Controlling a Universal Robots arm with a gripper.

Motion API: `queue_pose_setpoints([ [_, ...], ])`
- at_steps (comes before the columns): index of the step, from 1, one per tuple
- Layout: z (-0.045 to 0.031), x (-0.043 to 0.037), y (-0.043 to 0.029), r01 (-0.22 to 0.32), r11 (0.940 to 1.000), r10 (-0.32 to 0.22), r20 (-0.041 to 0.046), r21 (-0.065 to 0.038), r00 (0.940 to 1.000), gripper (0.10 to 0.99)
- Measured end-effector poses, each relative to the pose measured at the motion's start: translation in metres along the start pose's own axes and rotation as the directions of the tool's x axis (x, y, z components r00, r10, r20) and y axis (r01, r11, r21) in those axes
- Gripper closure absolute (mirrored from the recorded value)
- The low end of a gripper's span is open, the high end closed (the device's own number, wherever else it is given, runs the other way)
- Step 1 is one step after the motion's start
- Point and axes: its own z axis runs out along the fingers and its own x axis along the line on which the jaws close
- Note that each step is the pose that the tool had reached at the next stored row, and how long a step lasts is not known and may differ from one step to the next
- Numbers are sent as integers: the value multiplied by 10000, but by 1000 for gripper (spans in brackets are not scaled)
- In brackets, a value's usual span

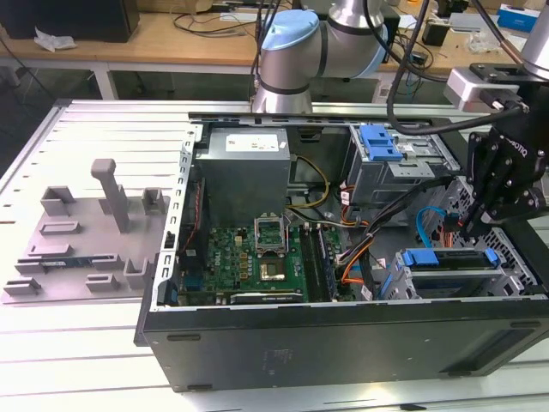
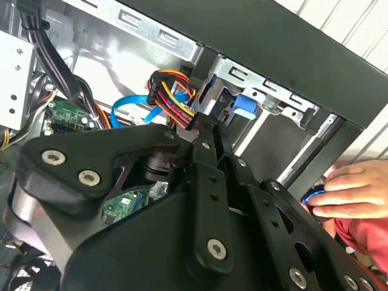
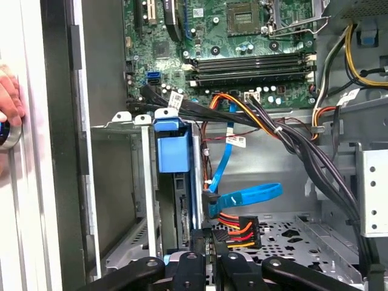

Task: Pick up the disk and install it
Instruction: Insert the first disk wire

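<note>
**Claw** [image 2: 209, 133]: black jointed metal links with bright screw heads. The fingers are drawn together and something thin is held between them. The tips are partly hidden by its own linkage in both wrist views, so what they hold cannot be made out. It hangs over the drive cage [image 3: 115, 200], just beside a black plug [image 3: 233, 229] with orange, red and yellow wires.

**Disk** [image 1: 450, 273]: silver slab in a bright blue plastic bracket, seated in the cage. This is the case corner nearest the desk's edge at the exterior view's right. Its label is hidden. In the first wrist view it shows end-on, mostly behind the cage wall.

**Computer case** [image 1: 343, 343]: black sheet steel, open side up, lying on the slatted aluminium desk [image 1: 94, 378] and cut off at the exterior view's right.

**Blue cable** [image 3: 245, 195]: flat glossy ribbon, looped beside the disk.

**Circuit board** [image 1: 257, 257]: green.

**Fixture** [image 1: 86, 240]: grey moulded plastic, toward the desk's edge at the exterior view's left.

**Person's hand** [image 2: 354, 191]: cut off at the wrist, on a round blue-rimmed button [image 2: 312, 197] outside the case.
</note>
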Motion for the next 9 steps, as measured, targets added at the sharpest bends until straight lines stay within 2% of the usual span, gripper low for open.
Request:
queue_pose_setpoints([
  [9,0,5,-3,-141,9999,141,-11,-32,9999,922],
])
